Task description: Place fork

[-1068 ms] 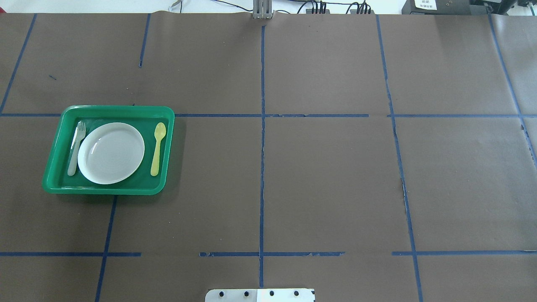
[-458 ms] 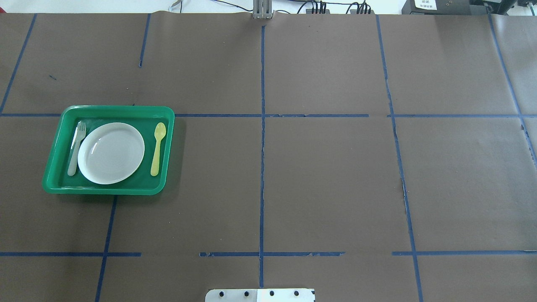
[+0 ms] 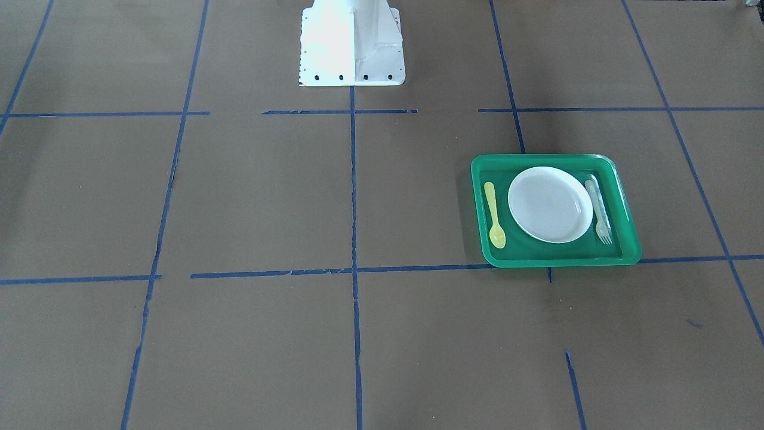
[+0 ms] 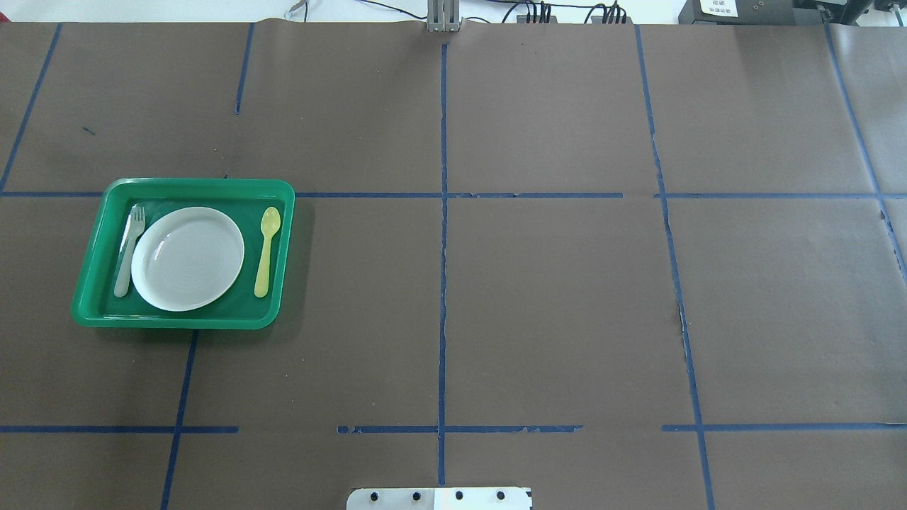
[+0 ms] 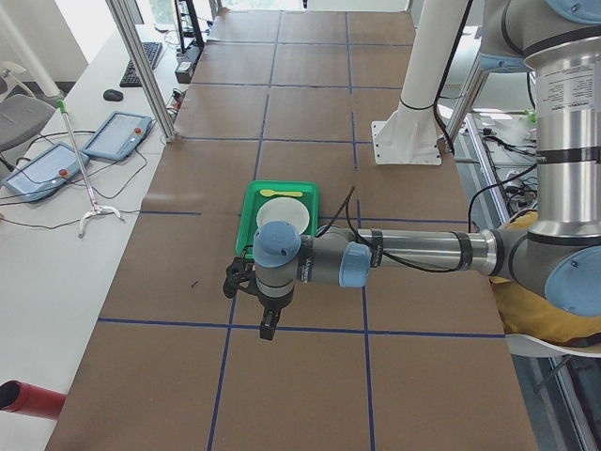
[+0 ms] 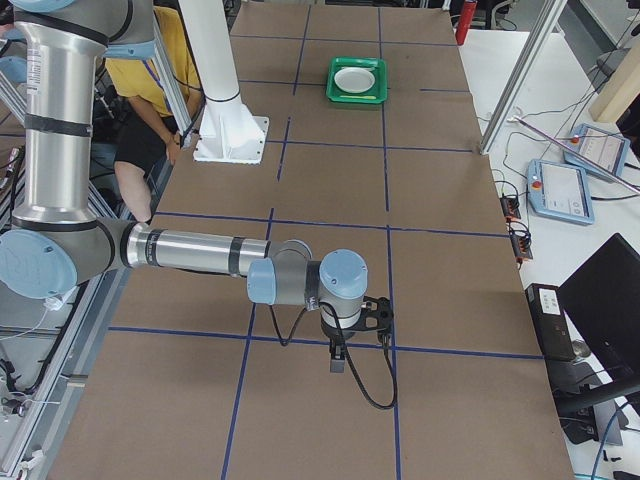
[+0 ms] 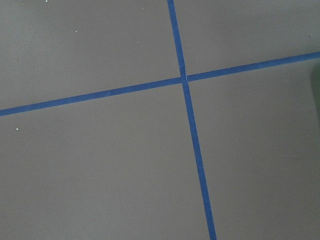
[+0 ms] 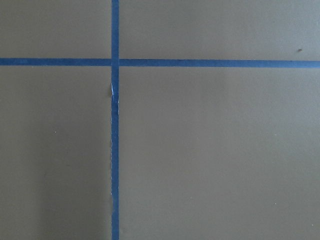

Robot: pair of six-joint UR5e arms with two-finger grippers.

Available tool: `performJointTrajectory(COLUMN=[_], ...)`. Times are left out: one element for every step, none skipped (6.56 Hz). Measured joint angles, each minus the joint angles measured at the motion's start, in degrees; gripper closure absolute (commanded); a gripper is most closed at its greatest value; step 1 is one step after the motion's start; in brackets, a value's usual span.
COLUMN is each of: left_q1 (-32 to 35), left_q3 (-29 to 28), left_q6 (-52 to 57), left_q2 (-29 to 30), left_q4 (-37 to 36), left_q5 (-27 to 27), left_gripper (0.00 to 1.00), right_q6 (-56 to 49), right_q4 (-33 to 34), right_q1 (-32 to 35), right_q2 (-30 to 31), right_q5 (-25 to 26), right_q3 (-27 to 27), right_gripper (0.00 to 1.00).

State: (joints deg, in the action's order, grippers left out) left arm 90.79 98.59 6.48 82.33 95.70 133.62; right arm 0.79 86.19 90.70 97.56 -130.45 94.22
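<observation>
The pale translucent fork point(image 4: 129, 248) lies in the green tray point(image 4: 198, 183), left of the white plate point(image 4: 188, 258), tines pointing away from the robot. In the front-facing view the fork point(image 3: 598, 210) lies right of the plate point(image 3: 549, 204). The left gripper point(image 5: 268, 329) shows only in the exterior left view, hanging over the bare table near the tray point(image 5: 247, 225). I cannot tell whether it is open or shut. The right gripper point(image 6: 337, 360) shows only in the exterior right view, far from the tray point(image 6: 357, 99). I cannot tell its state either.
A yellow spoon point(image 4: 267, 249) lies in the tray on the plate's other side. Blue tape lines cross the brown table cover. The white robot base point(image 3: 352, 42) stands at the table's edge. Both wrist views show only brown cover and tape.
</observation>
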Motion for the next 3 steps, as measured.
performJointTrajectory(left_q1=[0.0,0.0,0.0], left_q3=[0.0,0.2,0.3], left_q6=[0.0,0.0,0.0], left_q2=[0.1,0.1,0.1], left_q4=[0.0,0.0,0.0], left_q5=[0.0,0.1,0.1], left_gripper=[0.0,0.0,0.0], right_q6=[0.0,0.0,0.0], right_q4=[0.0,0.0,0.0], right_q1=[0.0,0.0,0.0], right_q2=[0.0,0.0,0.0], right_q5=[0.0,-0.1,-0.1], right_q3=[0.0,0.0,0.0], right_gripper=[0.0,0.0,0.0])
